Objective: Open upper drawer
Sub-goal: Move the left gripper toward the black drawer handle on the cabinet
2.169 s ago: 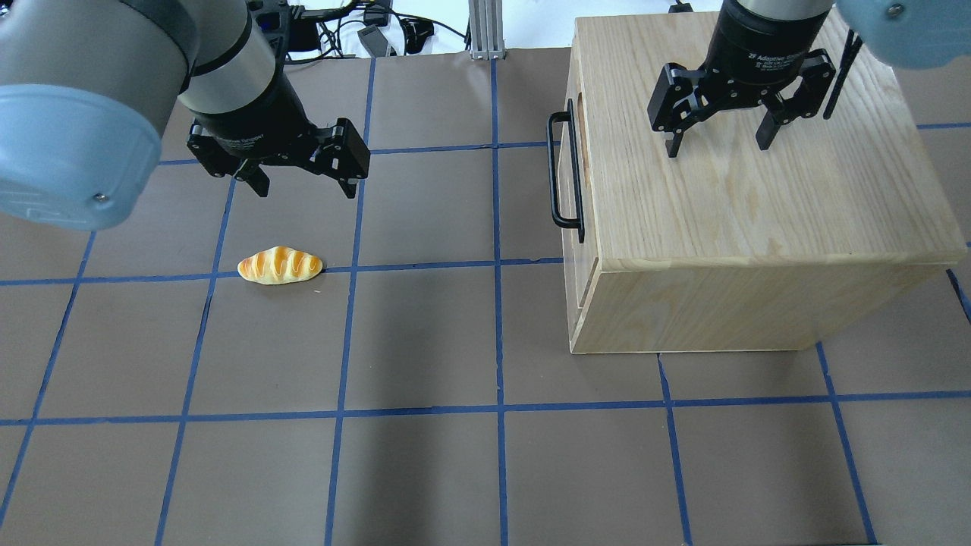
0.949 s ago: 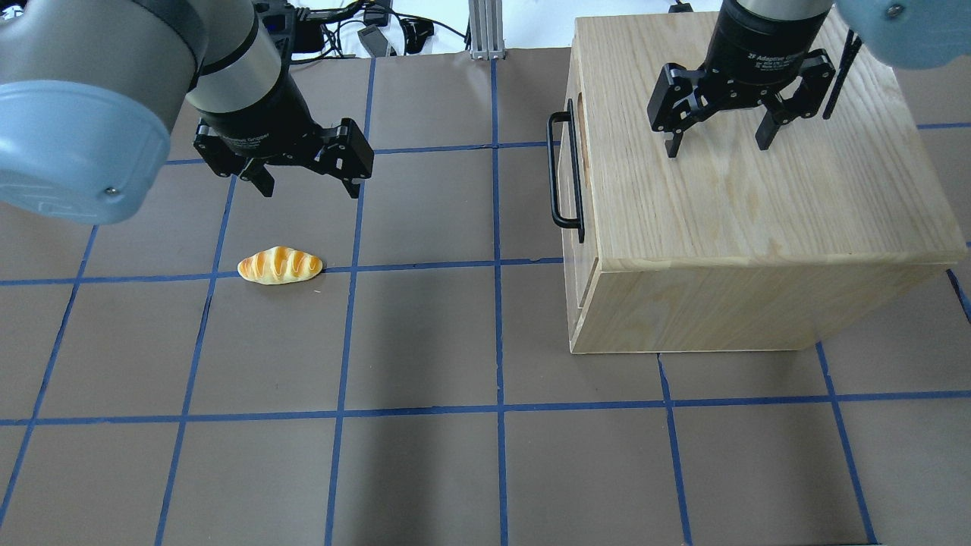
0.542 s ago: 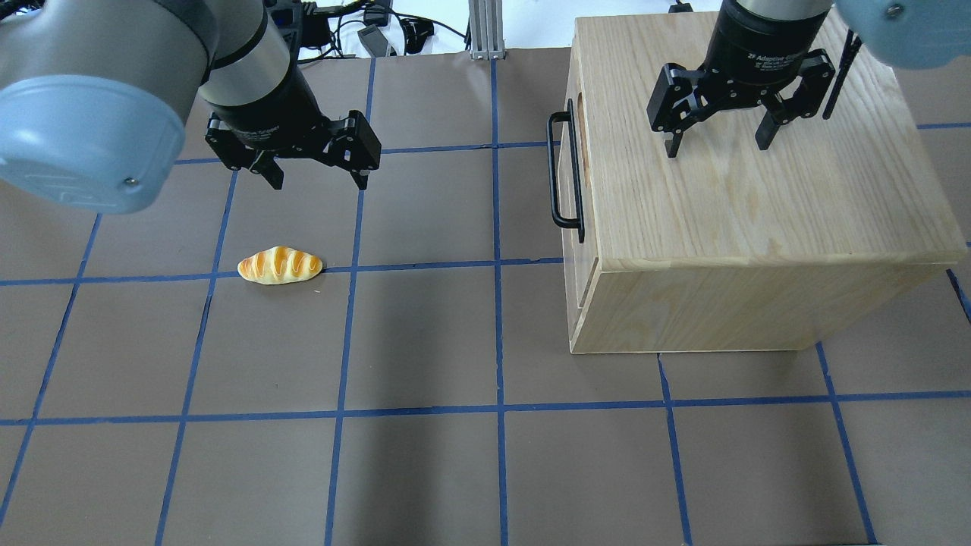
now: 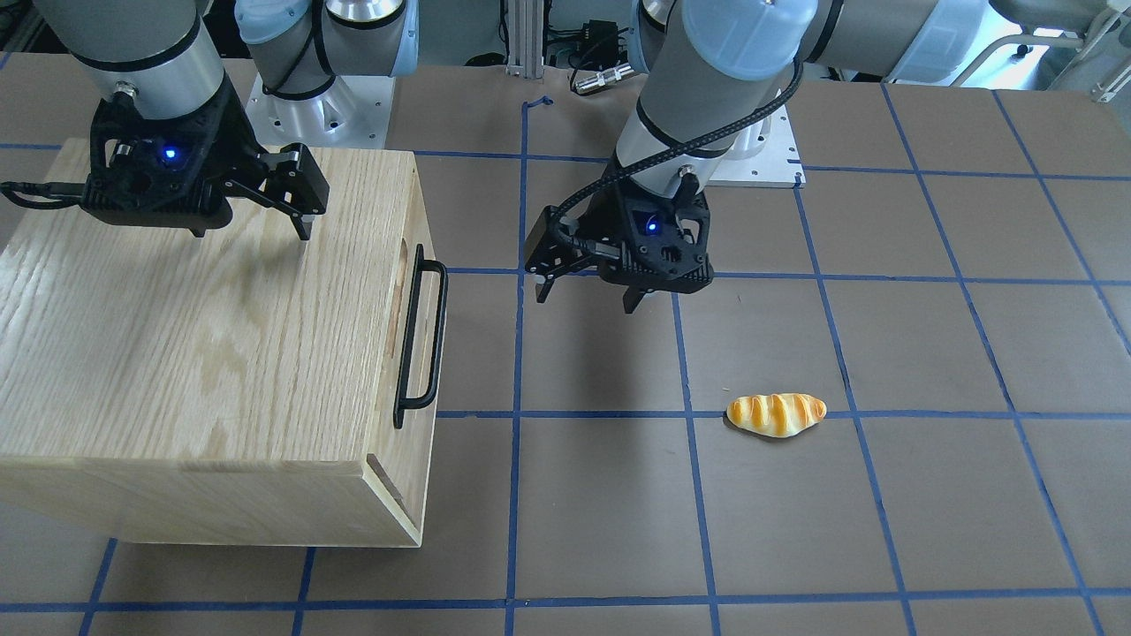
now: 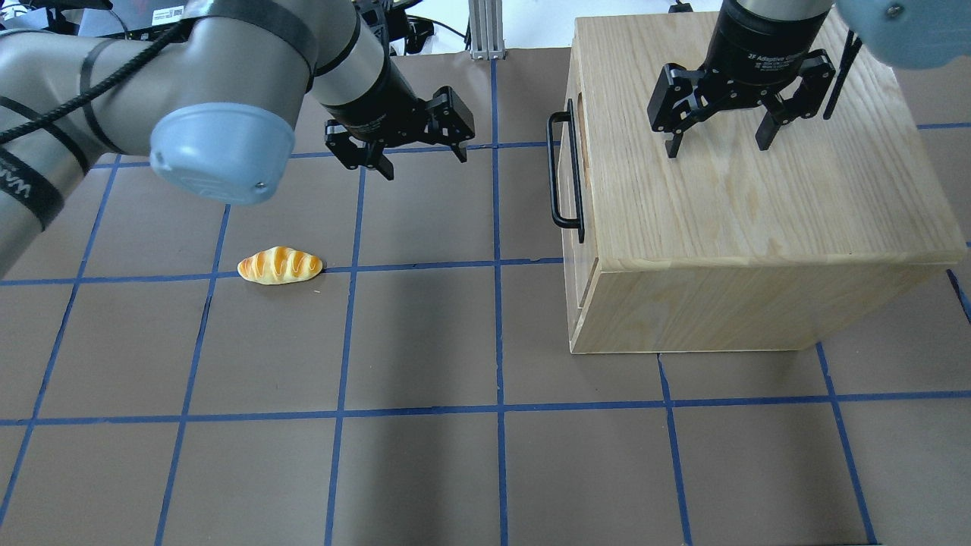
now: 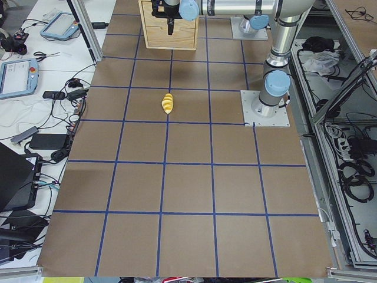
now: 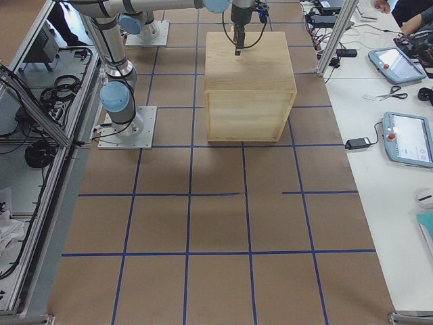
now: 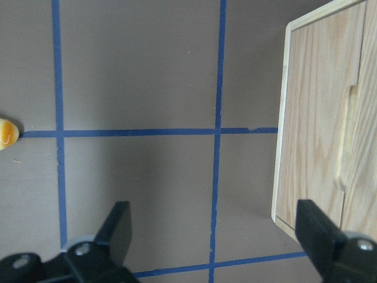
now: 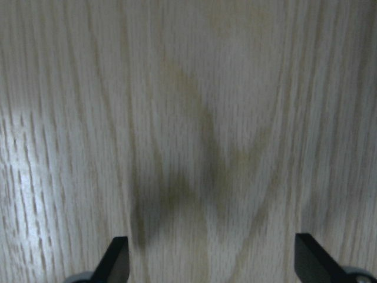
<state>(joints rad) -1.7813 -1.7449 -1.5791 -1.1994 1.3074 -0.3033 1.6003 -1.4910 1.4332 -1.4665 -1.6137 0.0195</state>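
Note:
The upper drawer (image 5: 576,163) is the top panel in the left face of the oak cabinet (image 5: 751,182). It is shut, with a long black bar handle (image 5: 565,171), also seen from the front (image 4: 422,336). My left gripper (image 5: 423,163) is open and empty. It hangs over the mat to the left of the handle, apart from it (image 4: 586,300). Its wrist view shows the cabinet front (image 8: 318,118) at the right edge, with no handle in sight. My right gripper (image 5: 718,148) is open and empty, just above the cabinet top (image 9: 212,118).
A toy bread roll (image 5: 280,265) lies on the brown mat left of the cabinet, nearer the front than my left gripper. It also shows in the front-facing view (image 4: 776,414). Blue tape lines grid the mat. Cables and a metal post (image 5: 483,26) stand at the far edge.
My left gripper has moved right and a little farther back, away from above the bread roll and toward the drawer handle, still open. The right gripper and the drawer have not moved.

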